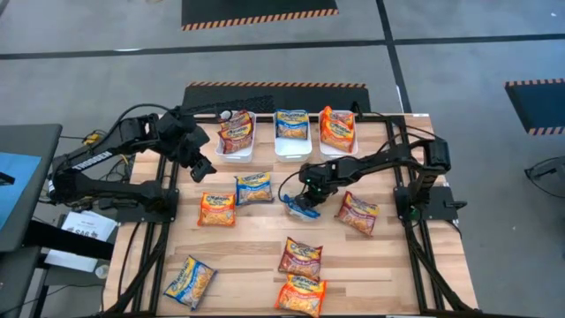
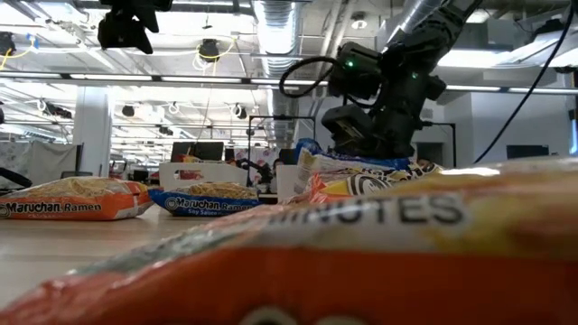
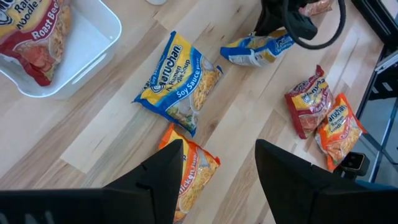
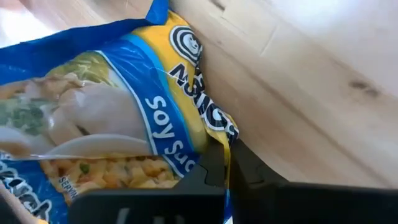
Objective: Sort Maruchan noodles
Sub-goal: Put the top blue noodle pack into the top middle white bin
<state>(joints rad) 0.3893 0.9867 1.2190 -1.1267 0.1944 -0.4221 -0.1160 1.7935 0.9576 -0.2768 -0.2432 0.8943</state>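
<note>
So the thing everything hinged on was the blue packet (image 1: pixel 302 205) sitting right under the right gripper (image 1: pixel 306 200) near the middle of the table. In the right wrist view the fingers had pinched shut on the packet's crimped edge (image 4: pixel 219 149), with the body of the packet fanning away from the jaws and lying against the wood, not lifted as far as one could tell. Its long axis ran roughly across the table, angled a bit, and the matching bin, the middle bin (image 1: pixel 292 147) with a blue packet already in it, lay toward the far edge, slightly to the left. So the likely move was lift and carry that way, and the right arm was clearly the one on it.

The left gripper (image 1: pixel 201 167) hung over the table near the red-packet bin (image 1: pixel 236 144), fingers partly open and holding nothing. Another blue packet (image 1: pixel 253 187) and an orange packet (image 1: pixel 217 210) lay just below it, so those were closer to the left arm.

Surface was a pale wooden slat table (image 1: pixel 256 256), flat and fairly smooth, so a glossy packet would probably slide rather than catch. A thin edge grip could slip or let the packet swing, just a guess. The rest of the packets were scattered: a dark red packet (image 1: pixel 357 213) to the right, three more near the front edge. Behind the table the low view showed an open office space with ceiling lights and ducting.
</note>
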